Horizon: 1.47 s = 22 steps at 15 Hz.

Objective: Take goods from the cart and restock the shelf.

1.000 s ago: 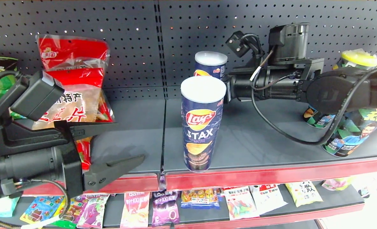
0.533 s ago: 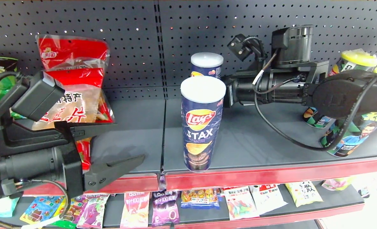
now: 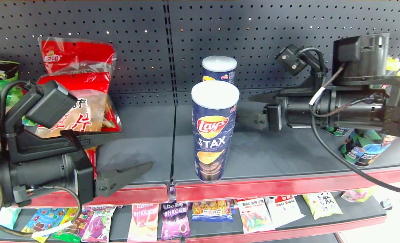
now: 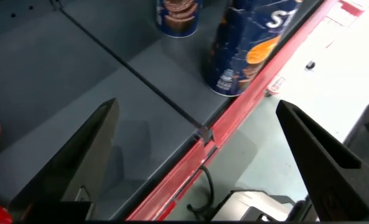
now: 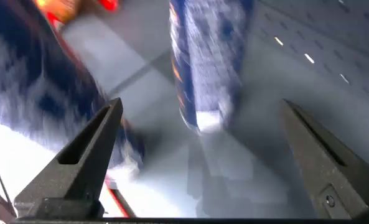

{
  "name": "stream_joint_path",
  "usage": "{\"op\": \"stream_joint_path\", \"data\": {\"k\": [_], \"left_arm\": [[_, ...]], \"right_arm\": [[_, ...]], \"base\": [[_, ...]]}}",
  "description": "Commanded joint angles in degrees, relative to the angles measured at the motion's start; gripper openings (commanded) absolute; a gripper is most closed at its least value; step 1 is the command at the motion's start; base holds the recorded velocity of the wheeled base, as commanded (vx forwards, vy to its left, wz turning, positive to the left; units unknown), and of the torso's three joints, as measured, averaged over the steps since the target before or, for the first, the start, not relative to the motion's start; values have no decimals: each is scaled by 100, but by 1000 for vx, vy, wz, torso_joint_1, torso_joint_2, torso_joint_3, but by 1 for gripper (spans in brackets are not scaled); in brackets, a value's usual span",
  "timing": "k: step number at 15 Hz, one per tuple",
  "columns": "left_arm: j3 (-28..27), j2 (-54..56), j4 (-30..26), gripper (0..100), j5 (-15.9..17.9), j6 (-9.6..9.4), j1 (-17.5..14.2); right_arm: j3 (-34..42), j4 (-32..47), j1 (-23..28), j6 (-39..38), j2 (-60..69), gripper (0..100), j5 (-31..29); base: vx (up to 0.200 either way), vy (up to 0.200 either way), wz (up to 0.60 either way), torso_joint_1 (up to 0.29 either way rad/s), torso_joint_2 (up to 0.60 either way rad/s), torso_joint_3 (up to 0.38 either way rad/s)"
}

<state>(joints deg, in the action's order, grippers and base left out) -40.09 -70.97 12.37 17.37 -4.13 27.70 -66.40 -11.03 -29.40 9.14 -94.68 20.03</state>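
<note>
Blue cardboard, two tubes of it. In the head view the front can stands upright at the shelf edge, label out. The rear can is tucked at its twelve o'clock, near the pegboard. That makes a neat file with the front one facing shoppers. At the front can's two o'clock sits the right gripper, fingers apart, clamping nothing, clear of both cans. I'd call the rear can placed and standing on its own. At eight o'clock hangs the left gripper, fingers wide and empty, out over the shelf edge. It's parked clear, I reckon, to spare the red bag at ten o'clock.

The left wrist view shows spread fingers with bare shelf between them. Both cans stand beyond, well apart from the tips.

The right wrist view is blurred, but the fingers are plainly spread. A blue can stands ahead in line with the gap, untouched. A fresh trip to the cart looks due.
</note>
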Motion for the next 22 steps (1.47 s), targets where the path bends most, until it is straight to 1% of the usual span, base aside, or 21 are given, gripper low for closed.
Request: {"op": "stream_joint_path", "data": {"k": [1,4,5,6,7,8,9,11,12,14,15,16,19,21,22], "left_arm": [[-7,-162,2,100,-94,-9,-19],[-33,-382,2,100,-366,-79,-1],[-33,-382,2,100,-366,-79,-1],[-42,-549,2,100,-401,-255,8],[-42,-655,2,100,-472,-466,-1],[-60,-786,11,100,-559,-624,8],[-113,-901,2,100,-612,-712,52],[-209,-1156,11,100,-612,-729,139],[-367,-1384,11,100,-603,-738,201],[-534,-1674,11,100,-612,-764,263],[-570,-1753,11,100,-612,-817,263],[-675,-1911,11,100,-647,-949,263],[-886,-2175,11,100,-753,-1011,271],[-930,-2307,11,100,-753,-1116,280],[-965,-2368,11,100,-762,-1134,315]], "right_arm": [[620,-4,137,0,767,100,-157],[1780,5,128,-123,1778,100,-148],[1806,5,128,-132,1804,100,-148],[2395,13,110,-185,2323,100,-61],[2580,13,110,-176,2507,100,-34],[2914,22,102,-176,2903,100,-8],[3151,22,84,-176,3167,100,-8],[3503,31,66,-176,3562,100,-8],[3661,40,75,-185,3808,100,-17],[3687,40,102,-220,3984,100,-43],[3670,40,102,-238,4010,100,-52],[3634,40,110,-290,4054,100,-61],[3643,40,198,-387,4125,100,-69],[3634,40,225,-387,4125,100,-69],[3626,40,260,-387,4125,100,-61]], "base": [[0,0,0,0,0,0],[0,0,0,0,0,0],[0,0,0,0,0,0],[0,0,0,0,0,0],[0,0,0,0,0,0],[0,0,0,0,0,0],[0,0,0,0,0,0],[0,0,0,0,0,0],[0,0,0,0,0,0],[0,0,0,0,0,0],[0,0,0,0,0,0],[0,0,0,0,0,0],[0,0,0,0,0,0],[0,0,0,0,0,0],[0,0,0,0,0,0]]}}
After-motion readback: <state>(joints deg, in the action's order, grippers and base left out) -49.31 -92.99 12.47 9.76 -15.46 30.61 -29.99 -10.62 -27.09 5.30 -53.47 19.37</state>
